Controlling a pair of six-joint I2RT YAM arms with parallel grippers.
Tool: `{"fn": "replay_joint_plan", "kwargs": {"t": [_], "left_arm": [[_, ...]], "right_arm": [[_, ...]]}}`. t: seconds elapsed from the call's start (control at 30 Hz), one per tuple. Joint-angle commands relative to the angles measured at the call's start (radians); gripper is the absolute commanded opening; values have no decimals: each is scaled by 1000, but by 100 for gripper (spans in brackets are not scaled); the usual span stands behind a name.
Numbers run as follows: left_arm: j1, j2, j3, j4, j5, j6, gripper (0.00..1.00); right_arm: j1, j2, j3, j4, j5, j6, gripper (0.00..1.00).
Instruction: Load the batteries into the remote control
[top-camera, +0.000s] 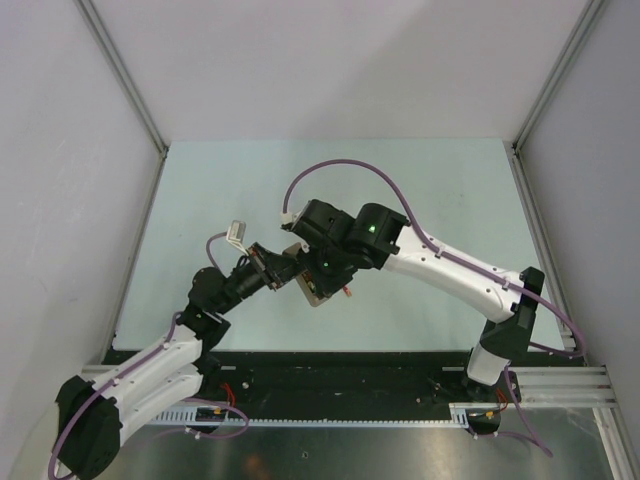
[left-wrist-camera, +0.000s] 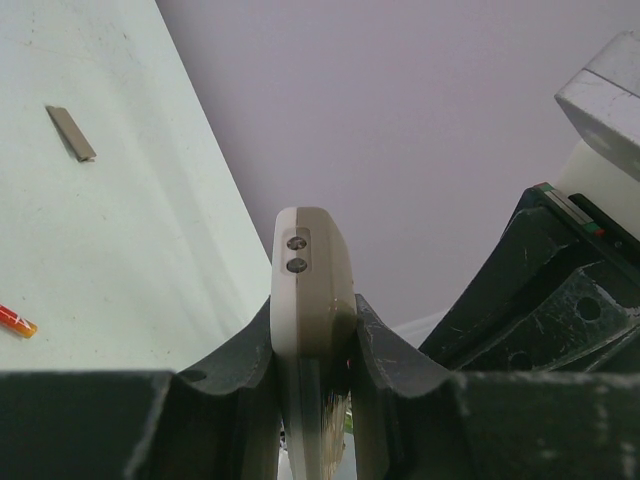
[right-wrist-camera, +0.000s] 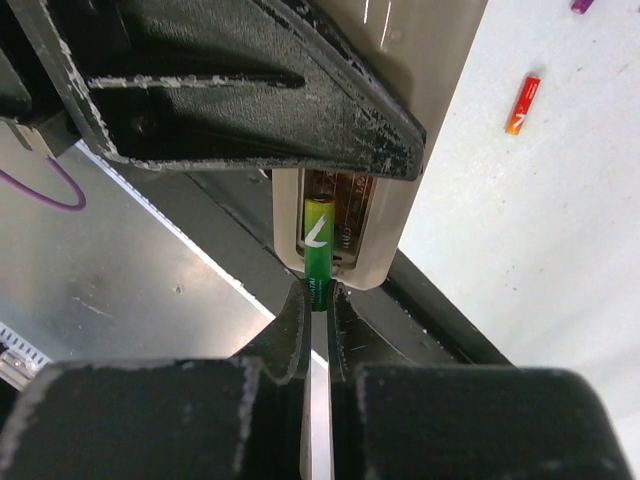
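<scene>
Right end effector pinches green battery; left end effector clamps remote.

The remote control is pale beige, with two small dark round spots near its end. In the right wrist view its compartment looks coppery brown. The green battery shades from yellow-green to a deeper green and carries a white chevron mark. The red battery is red, fading to orange-yellow at one end. The cover piece is plain flat grey. The desk is pale mint green. The left fingers and right fingers are black, flecked with pale grey scuffs. The arms are white with black joints, trailing purple cables; a green light glows on the right one. The walls are pale lilac-grey.
</scene>
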Motion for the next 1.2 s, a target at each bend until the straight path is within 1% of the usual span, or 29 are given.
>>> {"fn": "replay_joint_plan", "kwargs": {"t": [0.0,0.5,1.17], "left_arm": [[-10,-17,18,38,3,-4,0],[-19,-43,23,38,5,-24,0],[-35,-66,48,57,24,-127,0]], "right_arm": [[-4,8,37,53,-4,-11,0],[-9,-1,-22,146,1,11,0],[-10,-26,-104,248,24,31,0]]}}
